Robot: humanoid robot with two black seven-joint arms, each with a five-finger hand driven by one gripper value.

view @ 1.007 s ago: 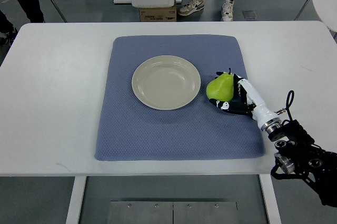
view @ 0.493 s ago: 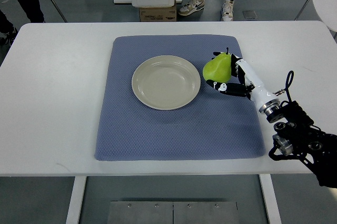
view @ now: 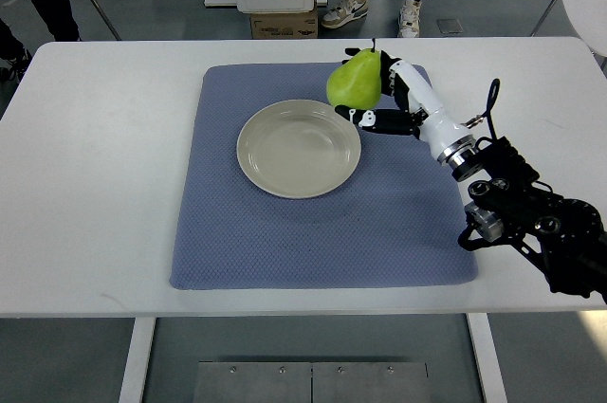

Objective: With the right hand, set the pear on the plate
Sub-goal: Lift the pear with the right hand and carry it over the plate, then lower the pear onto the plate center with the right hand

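Green pear (view: 356, 80) sits cupped in the right hand (view: 381, 104), raised just off the plate's (view: 299, 148) far-right rim, above the blue mat (view: 322, 232). Risk: an early release drops it on the rim and it rolls off. Fingers behind the fruit are hidden.

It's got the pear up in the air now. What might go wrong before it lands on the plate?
The pear is round and smooth, and the right hand seems to grip it between thumb and fingers, so it might slip out. It hangs near the far right rim of the plate, not over the middle; released here, it would likely land on the blue mat or roll off.
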